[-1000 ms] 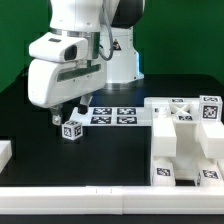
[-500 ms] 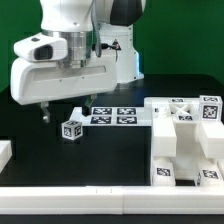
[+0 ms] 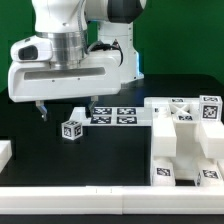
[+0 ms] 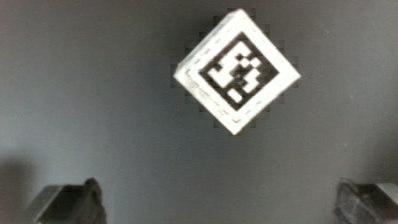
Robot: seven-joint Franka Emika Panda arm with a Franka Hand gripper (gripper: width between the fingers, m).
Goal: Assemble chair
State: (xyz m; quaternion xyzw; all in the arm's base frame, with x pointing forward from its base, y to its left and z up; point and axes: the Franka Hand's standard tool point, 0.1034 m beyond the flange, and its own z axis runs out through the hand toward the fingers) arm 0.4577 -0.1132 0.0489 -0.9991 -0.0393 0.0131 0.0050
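While the arm [image 3: 65, 50] hung over the black table [image 3: 110, 160], its gripper [image 3: 62, 111] stood with the jaws wide apart and nothing between them; the wrist view showed both fingertips [image 4: 71, 203] at the edges of the picture with only dark table in the gap. Below and just beside the gripper in the exterior view lay a small tagged block [image 3: 72, 129], alone on the table, and the wrist view caught what was probably the same block's tag [image 4: 235, 70] as a white diamond ahead of the fingers, not yet between them. Behind the block, flat on the table, lay the marker board [image 3: 112, 116]. Toward the exterior view's right the other chair parts [image 3: 185, 140] sat crowded together: white slabs and blocky pieces with tags, though whether any were truly joined could not be told from this angle. A white corner of something showed at the exterior view's left edge [image 3: 5, 152], too cropped to name. Judged from this, how far along the chair was stayed uncertain: whether seat, legs and back already made up a joined whole could not be told, but the block was untouched, and its joining at least seemed left to do. The step in hand looked like an approach to the small block, the gripper needing to centre over it and come down before closing.
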